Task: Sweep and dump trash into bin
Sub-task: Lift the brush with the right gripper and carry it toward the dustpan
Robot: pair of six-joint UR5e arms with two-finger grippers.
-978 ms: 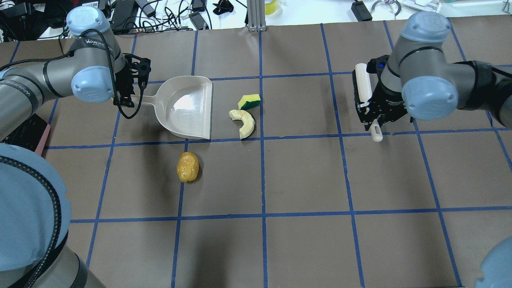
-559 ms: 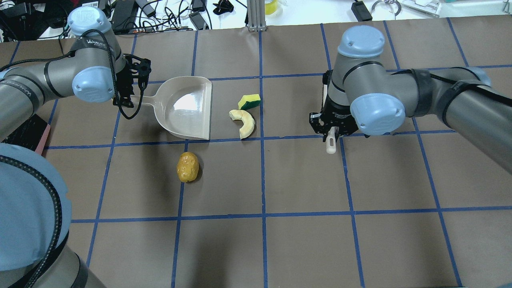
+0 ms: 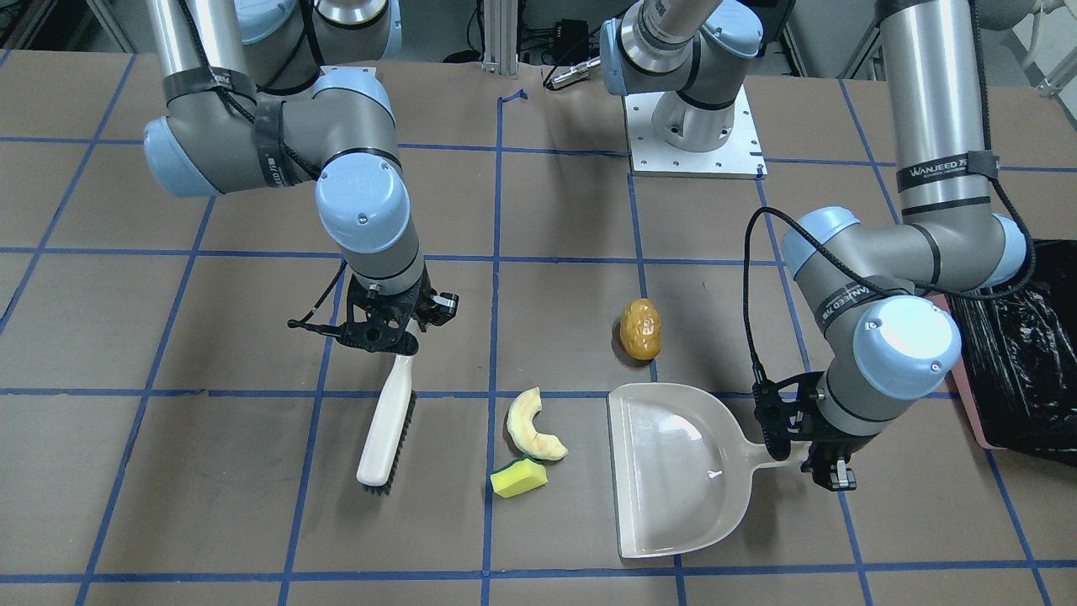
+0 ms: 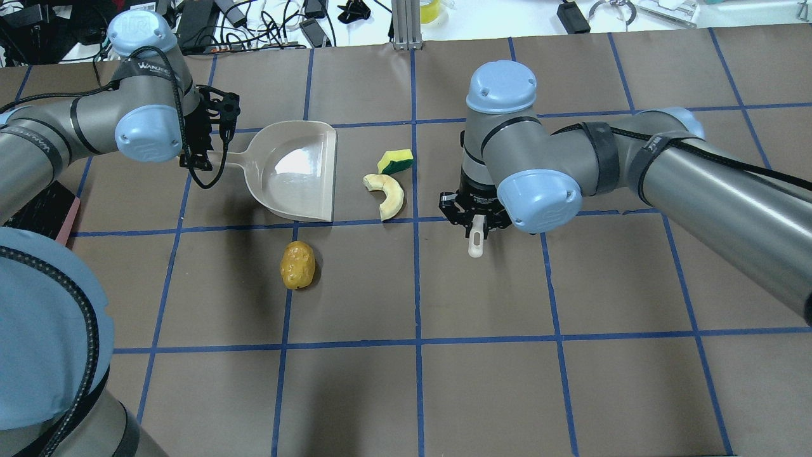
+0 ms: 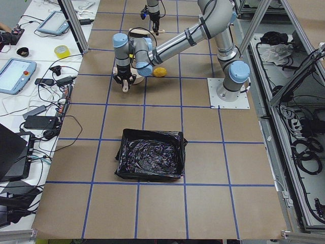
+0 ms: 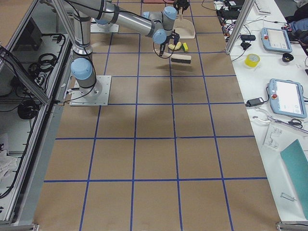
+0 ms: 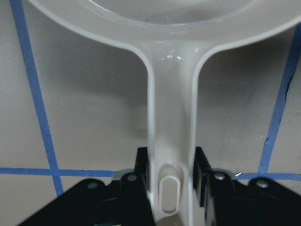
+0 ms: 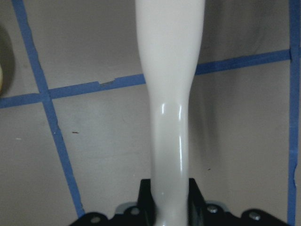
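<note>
The trash lies on the brown table: an orange-yellow lumpy oval (image 4: 297, 265) (image 3: 640, 329), a pale cream crescent slice (image 4: 388, 195) (image 3: 532, 425) and a yellow-green sponge block (image 4: 396, 161) (image 3: 518, 478). My left gripper (image 4: 202, 152) (image 3: 812, 461) (image 7: 170, 183) is shut on the handle of the beige dustpan (image 4: 295, 171) (image 3: 673, 471), whose mouth faces the crescent and sponge. My right gripper (image 4: 477, 221) (image 3: 389, 337) (image 8: 170, 197) is shut on the handle of the beige brush (image 3: 385, 425) (image 8: 170, 94), held low just beyond the sponge and crescent, opposite the dustpan. The bin (image 3: 1022, 379) (image 5: 151, 161) stands past my left arm.
Blue tape lines (image 4: 415, 285) cross the table. The oval sits apart from the other trash, nearer the robot, beside the dustpan's corner. Cables and gadgets (image 4: 273, 25) lie past the far table edge. The left arm's base plate (image 3: 694, 135) is bolted to the table.
My right arm has swung left with the brush, from the table's right side to just right of the sponge and crescent. The left arm, dustpan and trash have not moved.
</note>
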